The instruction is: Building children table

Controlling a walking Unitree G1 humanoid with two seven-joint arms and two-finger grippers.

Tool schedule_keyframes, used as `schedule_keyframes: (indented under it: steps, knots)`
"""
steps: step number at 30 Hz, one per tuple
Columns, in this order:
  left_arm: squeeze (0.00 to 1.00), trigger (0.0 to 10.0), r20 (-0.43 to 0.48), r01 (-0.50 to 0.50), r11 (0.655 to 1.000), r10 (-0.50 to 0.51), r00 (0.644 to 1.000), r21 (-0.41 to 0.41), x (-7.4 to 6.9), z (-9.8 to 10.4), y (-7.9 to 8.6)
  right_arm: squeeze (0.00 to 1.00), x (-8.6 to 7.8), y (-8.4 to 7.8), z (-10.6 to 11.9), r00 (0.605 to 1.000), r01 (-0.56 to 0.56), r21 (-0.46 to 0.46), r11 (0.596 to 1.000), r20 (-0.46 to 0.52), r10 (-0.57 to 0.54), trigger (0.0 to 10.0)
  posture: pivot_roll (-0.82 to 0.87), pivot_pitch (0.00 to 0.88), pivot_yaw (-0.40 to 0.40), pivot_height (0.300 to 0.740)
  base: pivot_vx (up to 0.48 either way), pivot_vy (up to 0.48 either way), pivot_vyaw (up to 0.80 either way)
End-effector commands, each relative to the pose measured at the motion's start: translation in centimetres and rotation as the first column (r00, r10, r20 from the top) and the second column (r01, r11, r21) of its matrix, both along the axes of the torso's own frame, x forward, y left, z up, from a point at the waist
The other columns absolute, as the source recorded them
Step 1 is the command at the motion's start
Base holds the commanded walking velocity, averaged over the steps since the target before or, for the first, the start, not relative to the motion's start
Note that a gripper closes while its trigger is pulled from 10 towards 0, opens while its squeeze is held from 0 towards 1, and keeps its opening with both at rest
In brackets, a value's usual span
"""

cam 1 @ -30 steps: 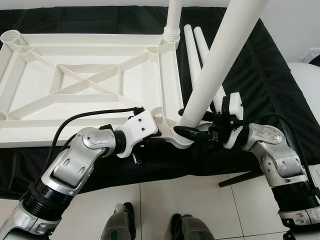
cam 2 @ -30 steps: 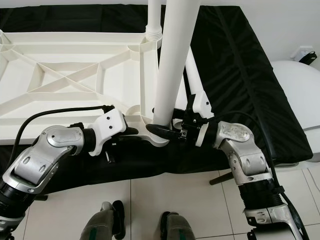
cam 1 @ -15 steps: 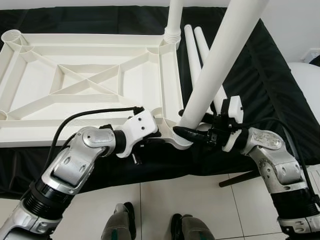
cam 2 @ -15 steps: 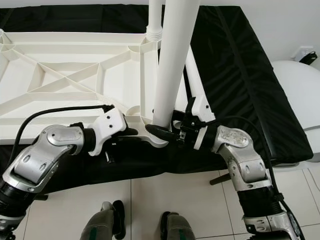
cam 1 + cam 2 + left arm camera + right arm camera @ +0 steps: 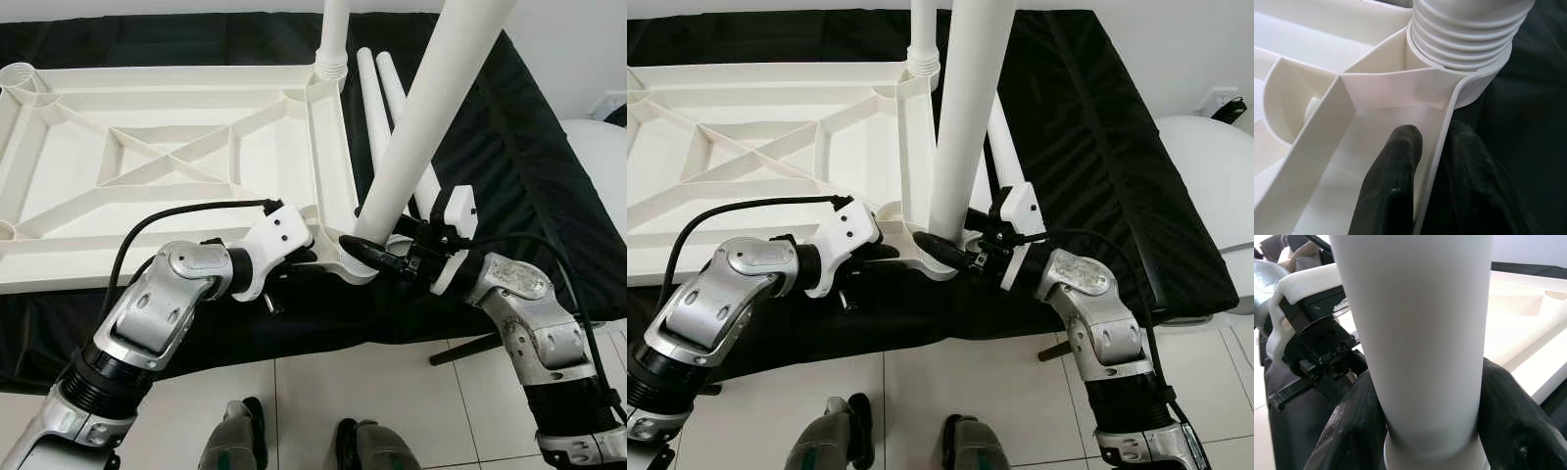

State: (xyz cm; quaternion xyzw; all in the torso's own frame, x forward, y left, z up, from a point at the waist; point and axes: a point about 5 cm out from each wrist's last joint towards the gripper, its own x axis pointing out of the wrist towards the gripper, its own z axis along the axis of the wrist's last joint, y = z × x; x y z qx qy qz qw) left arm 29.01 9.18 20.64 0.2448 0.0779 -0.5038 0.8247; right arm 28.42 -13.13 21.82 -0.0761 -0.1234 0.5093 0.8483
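The tabletop [image 5: 176,166] lies upside down on a black mat [image 5: 490,137]. The left gripper [image 5: 1425,161] pinches its near rim just beside the corner socket [image 5: 1469,73], one finger inside, one outside. The right gripper [image 5: 1430,431] clasps the base of the leg [image 5: 421,117] standing in that socket. Another leg [image 5: 333,39] stands at the far corner; two spare legs [image 5: 377,88] lie beyond the right gripper.

Smooth matt white plastic tabletop [image 5: 176,117] and leg [image 5: 421,117]; sheeny black cloth [image 5: 509,157].
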Motion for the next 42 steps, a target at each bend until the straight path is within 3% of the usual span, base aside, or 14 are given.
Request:
schedule_keyframes:
  steps: [1, 24, 42]
  knots:
    - [0.00, 10.0, 0.046, -0.169, 0.985, 0.170, 0.984, -0.032, 1.0, 0.0, 0.6, 0.00, -0.3, 0.5, -0.7, 0.999, -0.003, 0.018, 1.000, -0.044, 0.004, 10.0, -0.02, 0.281, -0.006, 0.740, 0.000, 0.000, 0.00]
    - [0.00, 10.0, 0.019, -0.253, 0.961, 0.257, 0.966, -0.112, 1.0, 0.0, -0.3, 0.00, -0.8, 2.4, -0.2, 0.987, 0.160, 0.138, 0.977, -0.055, -0.154, 10.0, -0.02, 0.296, -0.014, 0.740, 0.000, 0.000, 0.00]
    - [0.00, 10.0, 0.022, -0.275, 0.953, 0.280, 0.960, -0.128, 1.2, 0.3, -0.2, 0.00, -1.7, 5.2, -0.8, 0.923, 0.384, 0.204, 0.901, -0.103, -0.370, 10.0, -0.02, 0.298, -0.022, 0.740, 0.000, 0.000, 0.00]
